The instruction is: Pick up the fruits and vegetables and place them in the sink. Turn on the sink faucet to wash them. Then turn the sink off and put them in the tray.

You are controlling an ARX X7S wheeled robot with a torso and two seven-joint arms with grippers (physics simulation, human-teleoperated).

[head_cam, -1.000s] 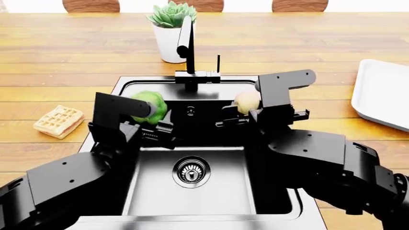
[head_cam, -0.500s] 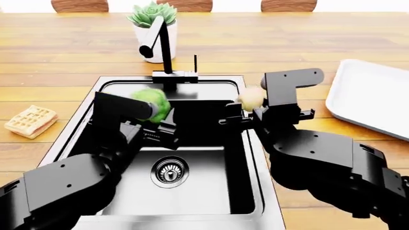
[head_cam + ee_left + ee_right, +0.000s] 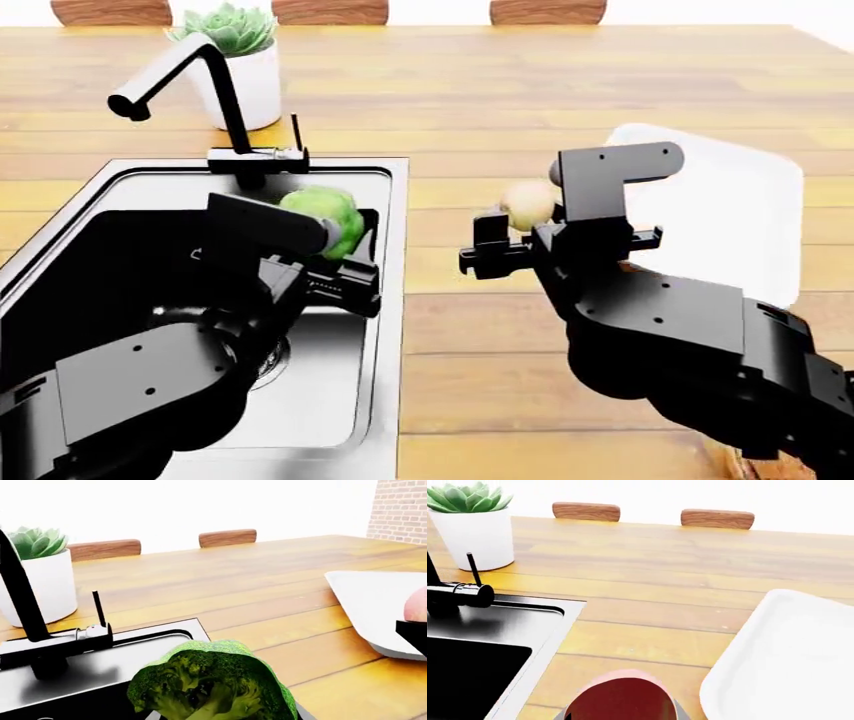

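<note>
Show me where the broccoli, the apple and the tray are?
broccoli (image 3: pixel 328 216), head view, on its green crown.
apple (image 3: pixel 530 205), head view, on its pale side.
tray (image 3: pixel 800 665), right wrist view, on its white floor.

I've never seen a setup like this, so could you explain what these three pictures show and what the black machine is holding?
It is a simulated two-armed robot at a wooden counter. The wide picture looks down from its head; the other two come from cameras near each claw. The left claw grips a broccoli above the black sink, beside the faucet. The right claw grips an apple over the counter, near the white tray. A potted plant stands behind the sink.
</note>
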